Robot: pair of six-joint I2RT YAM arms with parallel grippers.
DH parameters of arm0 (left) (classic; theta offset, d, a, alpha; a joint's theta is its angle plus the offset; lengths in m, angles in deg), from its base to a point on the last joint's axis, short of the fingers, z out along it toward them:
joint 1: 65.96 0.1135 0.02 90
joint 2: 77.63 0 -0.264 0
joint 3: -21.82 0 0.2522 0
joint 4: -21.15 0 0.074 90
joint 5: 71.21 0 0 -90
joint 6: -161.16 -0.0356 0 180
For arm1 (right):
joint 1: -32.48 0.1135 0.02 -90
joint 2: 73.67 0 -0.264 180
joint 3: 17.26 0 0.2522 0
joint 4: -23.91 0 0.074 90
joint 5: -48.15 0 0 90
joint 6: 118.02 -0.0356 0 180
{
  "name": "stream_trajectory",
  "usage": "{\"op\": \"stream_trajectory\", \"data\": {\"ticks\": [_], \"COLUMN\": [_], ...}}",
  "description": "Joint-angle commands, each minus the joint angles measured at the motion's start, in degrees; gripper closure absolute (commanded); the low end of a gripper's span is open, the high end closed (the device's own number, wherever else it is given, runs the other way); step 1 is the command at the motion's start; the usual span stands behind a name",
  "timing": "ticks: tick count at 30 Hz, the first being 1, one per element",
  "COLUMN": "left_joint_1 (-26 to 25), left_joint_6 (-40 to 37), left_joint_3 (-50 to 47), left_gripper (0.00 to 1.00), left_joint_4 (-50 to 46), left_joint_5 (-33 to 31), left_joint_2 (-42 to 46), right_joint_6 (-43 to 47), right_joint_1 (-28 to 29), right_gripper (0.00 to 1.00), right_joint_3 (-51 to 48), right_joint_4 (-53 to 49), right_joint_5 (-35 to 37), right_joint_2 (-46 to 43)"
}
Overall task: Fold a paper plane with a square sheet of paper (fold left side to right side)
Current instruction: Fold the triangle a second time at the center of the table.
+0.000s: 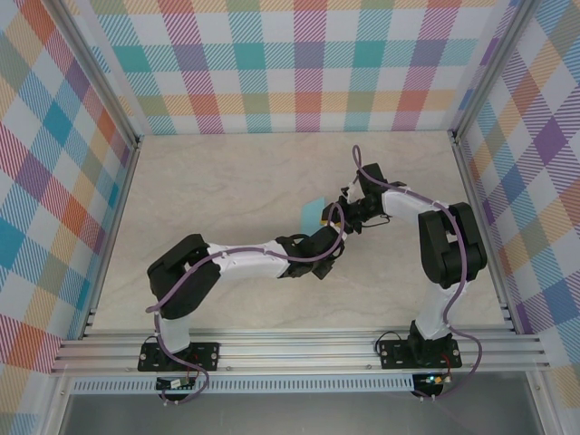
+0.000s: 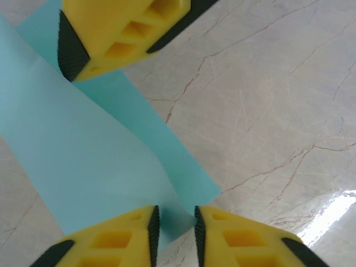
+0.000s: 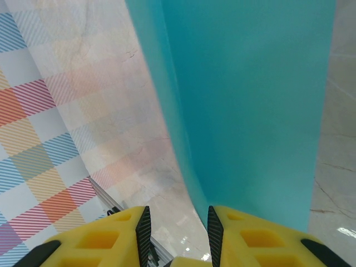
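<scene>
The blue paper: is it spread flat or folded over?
Folded over: the left wrist view shows a paler flap of the square sheet of paper lying over a darker layer.

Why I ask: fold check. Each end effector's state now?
Left end effector: barely open, at a corner of the square sheet of paper.
Right end effector: partly open.
</scene>
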Motion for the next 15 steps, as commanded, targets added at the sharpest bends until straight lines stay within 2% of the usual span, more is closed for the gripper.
{"op": "stream_trajectory", "data": {"ticks": [1, 6, 13, 15], "left_joint_1": [-0.57, -0.39, 1.23, 1.98], "left_joint_6": [-0.08, 0.11, 0.90, 1.16], "left_joint_3": [0.71, 0.66, 0.25, 0.11], "left_gripper": [0.81, 0.94, 1.00, 1.00], "left_joint_4": [-1.06, -1.45, -1.97, -2.03], "left_joint_5": [-1.40, -2.00, 1.15, 3.16], "left_joint_2": [2.74, 3.07, 3.63, 3.96], "right_joint_6": [1.66, 2.13, 3.20, 3.64], "right_joint_1": [0.25, 0.20, 0.12, -0.15], "right_gripper": [0.67, 0.66, 0.65, 0.61], "right_joint_3": [1.92, 2.02, 2.59, 2.98], "right_joint_4": [-1.95, -2.19, -2.31, -2.64], "right_joint_5": [0.24, 0.60, 1.56, 2.10], "right_joint_2": [1.13, 1.01, -0.60, -1.55]}}
